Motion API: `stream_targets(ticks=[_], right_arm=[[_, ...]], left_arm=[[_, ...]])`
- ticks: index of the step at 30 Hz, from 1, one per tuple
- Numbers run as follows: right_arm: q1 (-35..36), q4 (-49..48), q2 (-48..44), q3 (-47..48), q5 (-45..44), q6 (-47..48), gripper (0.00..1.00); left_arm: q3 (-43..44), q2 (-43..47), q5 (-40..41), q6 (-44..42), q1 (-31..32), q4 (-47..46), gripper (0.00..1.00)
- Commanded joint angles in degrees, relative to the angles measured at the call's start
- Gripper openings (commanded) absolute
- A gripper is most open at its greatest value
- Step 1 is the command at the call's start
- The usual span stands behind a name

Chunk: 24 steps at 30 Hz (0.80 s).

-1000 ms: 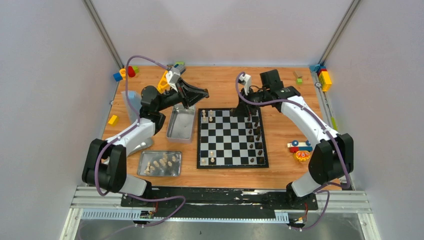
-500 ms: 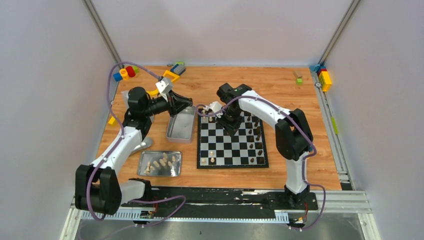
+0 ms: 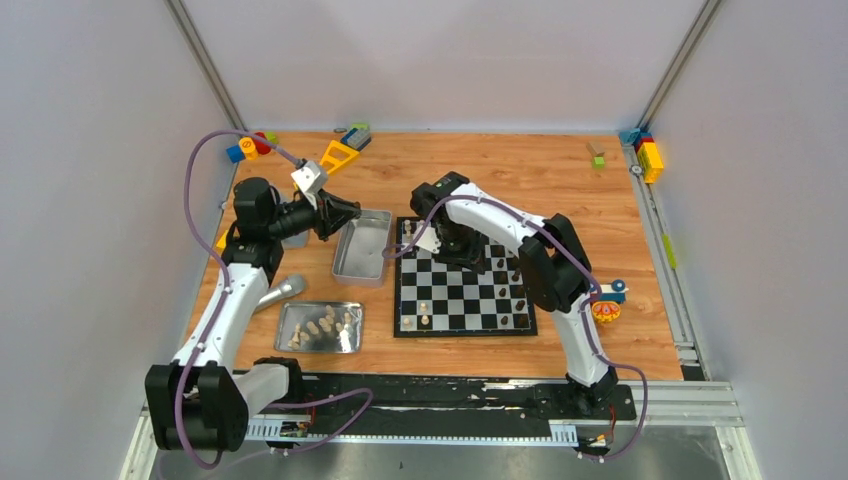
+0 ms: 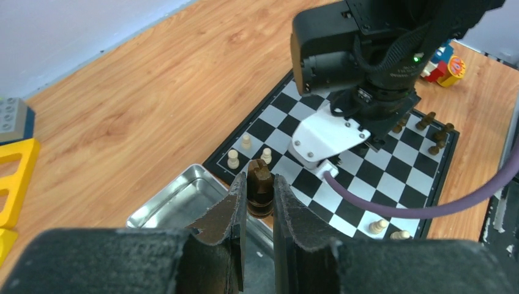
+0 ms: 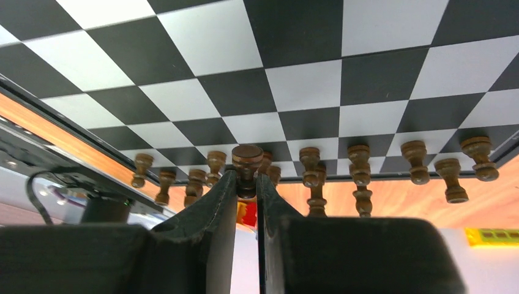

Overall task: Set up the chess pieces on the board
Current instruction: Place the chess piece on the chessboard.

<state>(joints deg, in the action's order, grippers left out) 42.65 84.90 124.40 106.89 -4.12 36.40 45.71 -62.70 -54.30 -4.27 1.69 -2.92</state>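
Lowered since a second ago, the right gripper (image 3: 462,247) now hangs over the far middle of the flat black-and-white checkered board (image 3: 455,297), its fingers clamped on a small dark brown pawn (image 5: 247,159). The left gripper (image 4: 257,195) has drawn back to the left and sits above the far end of the empty shiny metal tray (image 3: 360,258), pinching a taller dark brown piece (image 4: 260,182). Other dark brown pieces (image 3: 517,272) line the board's right edge. A few pale cream pieces (image 3: 414,232) stand along its left edge, and more cream figures (image 3: 322,326) lie in the near metal tray (image 3: 353,344).
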Motion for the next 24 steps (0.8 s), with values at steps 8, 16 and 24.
stream_targets(ticks=[8, 16, 24], right_arm=[[3.0, 3.1, 1.4, -1.2, -10.1, 5.0, 0.15], [3.5, 3.1, 3.7, -0.4, -9.8, 4.5, 0.18], [3.7, 2.7, 4.5, -0.9, -9.8, 4.2, 0.25]], left_arm=[[2.7, 2.3, 1.0, -2.2, -3.5, 1.7, 0.0], [2.3, 2.4, 1.0, -2.0, -3.6, 1.6, 0.0], [1.9, 2.5, 1.1, -2.4, -3.6, 1.6, 0.0]])
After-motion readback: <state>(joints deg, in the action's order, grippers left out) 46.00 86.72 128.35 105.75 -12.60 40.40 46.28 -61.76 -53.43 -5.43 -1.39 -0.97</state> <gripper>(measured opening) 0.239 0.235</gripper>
